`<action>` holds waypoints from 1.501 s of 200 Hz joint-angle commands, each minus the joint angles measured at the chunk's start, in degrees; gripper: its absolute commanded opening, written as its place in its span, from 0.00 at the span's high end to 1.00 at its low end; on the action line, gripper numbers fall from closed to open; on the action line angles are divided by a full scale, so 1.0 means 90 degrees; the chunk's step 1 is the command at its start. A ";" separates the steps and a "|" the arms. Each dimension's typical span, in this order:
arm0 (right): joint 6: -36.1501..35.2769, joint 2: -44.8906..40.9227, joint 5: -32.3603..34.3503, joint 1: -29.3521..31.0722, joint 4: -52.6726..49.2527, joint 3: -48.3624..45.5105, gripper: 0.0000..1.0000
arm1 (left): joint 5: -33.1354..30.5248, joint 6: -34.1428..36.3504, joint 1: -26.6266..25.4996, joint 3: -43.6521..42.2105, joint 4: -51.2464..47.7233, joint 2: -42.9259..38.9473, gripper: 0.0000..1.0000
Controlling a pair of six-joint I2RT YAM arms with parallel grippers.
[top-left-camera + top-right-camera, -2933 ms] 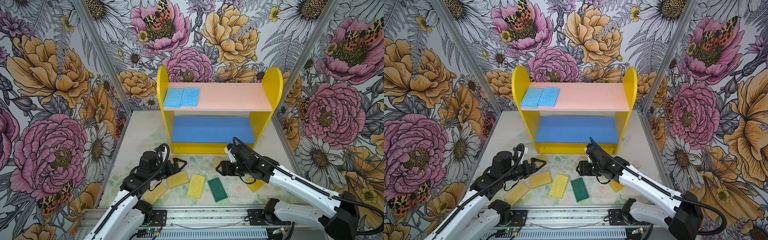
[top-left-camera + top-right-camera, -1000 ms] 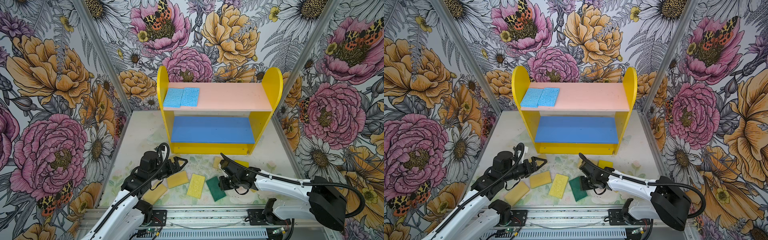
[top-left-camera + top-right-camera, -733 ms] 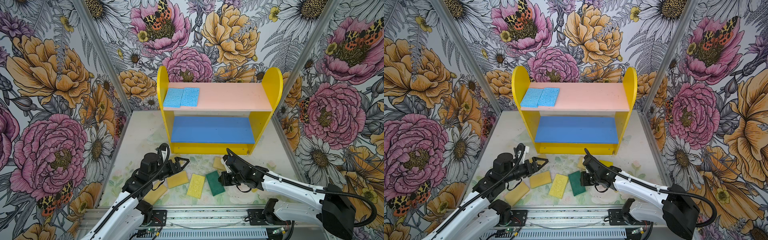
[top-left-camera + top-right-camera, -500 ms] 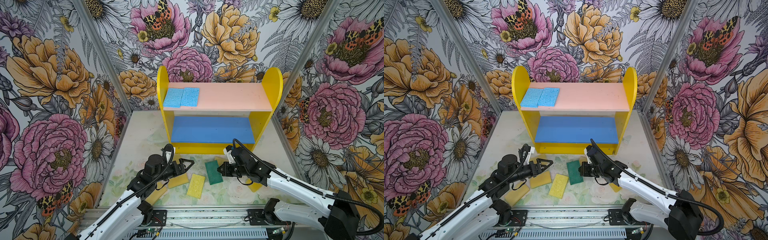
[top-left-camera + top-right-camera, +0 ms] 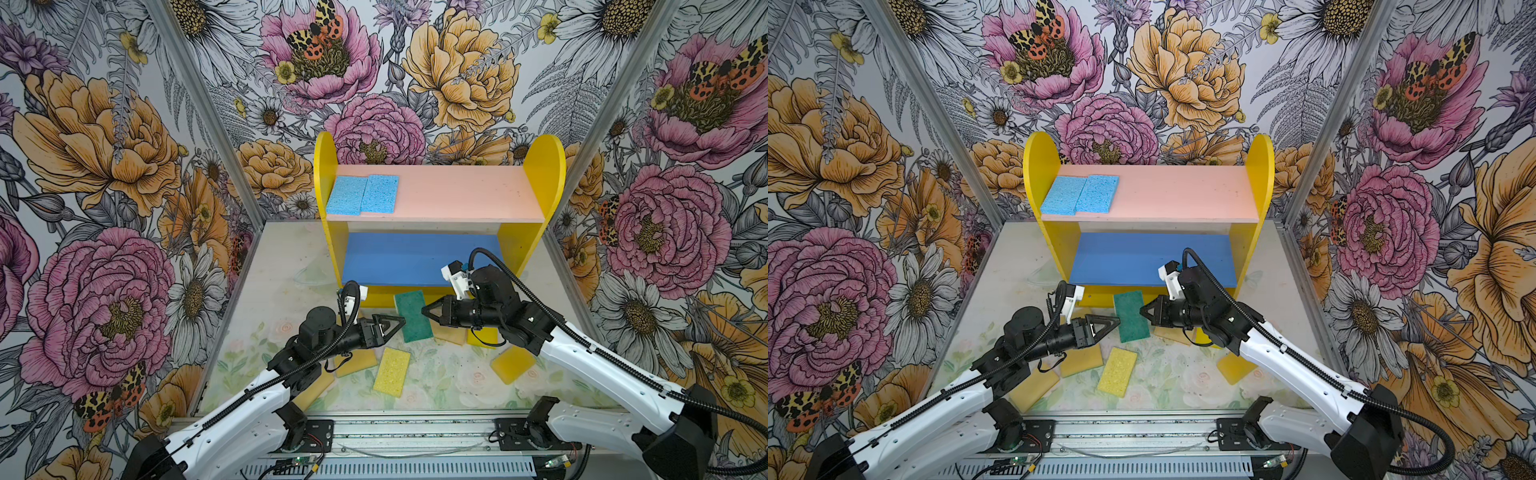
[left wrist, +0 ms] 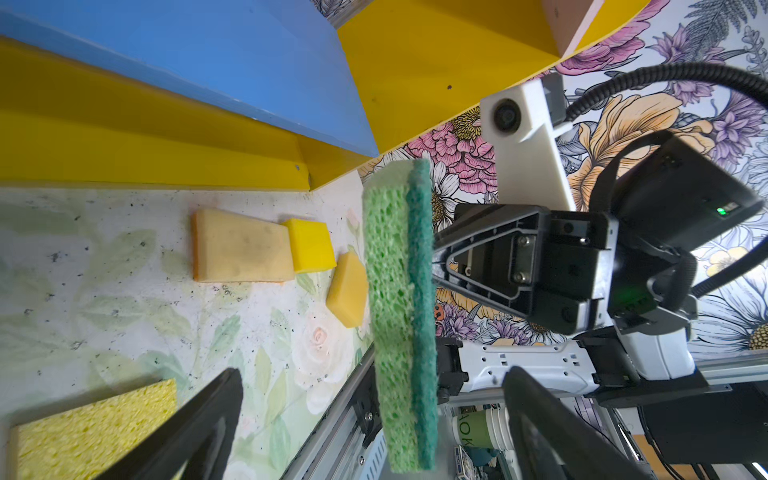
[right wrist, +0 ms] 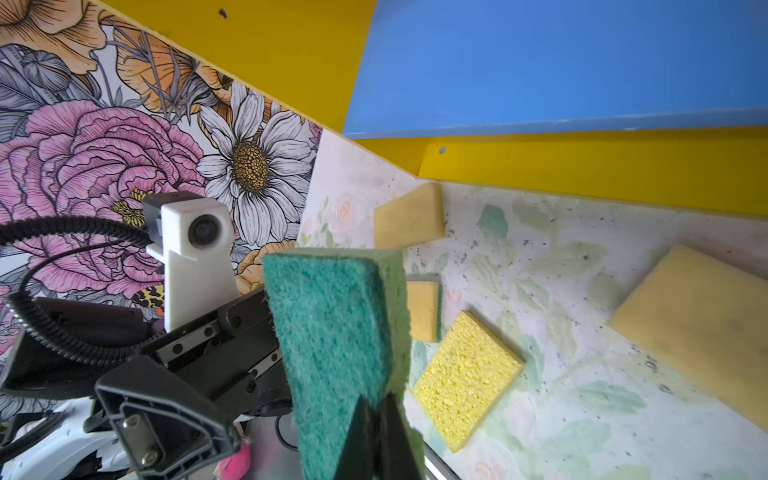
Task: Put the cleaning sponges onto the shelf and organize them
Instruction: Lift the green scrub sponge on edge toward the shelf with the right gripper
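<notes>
**Top views.** The right gripper (image 5: pixel 424 311) is pinching the dark green sponge (image 5: pixel 412 316) by one long edge, jaws clamped tight. It is holding the sponge clear of the table (image 5: pixel 282 266), just in front of the shelf (image 5: pixel 544 166) and near its blue lower board. The left gripper (image 5: pixel 398 323) is hovering beside the sponge's opposite edge, jaws spread and gripping nothing. Two light blue sponges (image 5: pixel 361 194) are lying side by side at the left end of the pink upper board. The pale yellow sponge (image 5: pixel 391 371) and the tan ones are lying loose on the table.

**Left wrist view.** The green sponge (image 6: pixel 401 311) is showing edge-on: soft light green foam backed by a thin, darker scouring layer. It is sitting in line with the gap between the spread fingers but ahead of them, not touching.

**Right wrist view.** The sponge (image 7: pixel 332 332) is standing up from the clamped jaws without sagging (so light, I judge, and stiff enough across its short span).

**Handling.**
- It is looking compressible, rough rather than slippery, and in no way fragile.
- The best hold is probably across the thickness at mid-length of the free long edge, set in deep.
- A corner pinch would likely be letting it swing or fold.
</notes>
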 commanded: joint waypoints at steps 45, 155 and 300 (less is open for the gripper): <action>0.0167 0.0240 -0.0517 0.0133 0.0539 0.0175 1.00 | -0.0332 0.0092 -0.0078 0.0129 0.0660 0.0007 0.42; 0.0227 0.0118 -0.0501 0.0213 0.0574 -0.0025 0.63 | -0.0360 -0.0447 0.0194 -0.0125 0.0970 -0.0039 0.91; 0.0148 0.0197 -0.0511 0.0480 0.0828 -0.0120 0.50 | 0.0440 -0.1346 0.0892 -0.0388 0.1905 0.0055 0.91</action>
